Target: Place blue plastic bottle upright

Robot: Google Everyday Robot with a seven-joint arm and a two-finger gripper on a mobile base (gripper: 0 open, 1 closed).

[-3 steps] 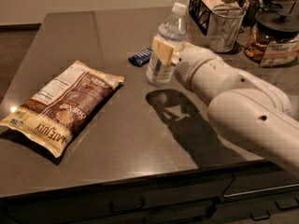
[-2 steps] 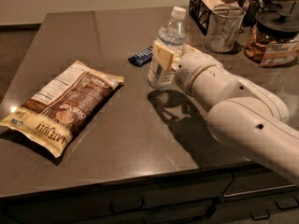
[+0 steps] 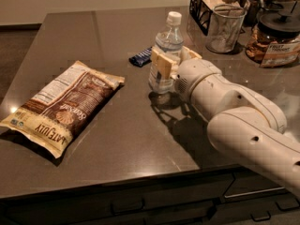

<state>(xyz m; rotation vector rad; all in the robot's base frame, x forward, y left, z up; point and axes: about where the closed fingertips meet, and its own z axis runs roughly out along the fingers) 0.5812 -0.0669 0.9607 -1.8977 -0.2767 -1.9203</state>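
Gripper fingers: the tan pads are pressed against either side of the bottle, holding it at the label, about mid-height. The gripper sits over the middle of the counter, at the end of the white arm that reaches in from your right.

Bottle: it stands nearly upright with the white cap on top, leaning slightly right. Compared with a second ago it is a little lower and straighter. Its base now looks to be at the counter surface, meeting its own shadow, though you cannot confirm contact from this view.

Meaning for the task: you are likely at the set-down. What remains is letting go without tipping a light, tall bottle.

Surroundings: a dark blue wrapper lies just behind and left of the bottle. A chip bag lies flat, well apart to the left. A wire basket, a cup and a jar stand at the far right.
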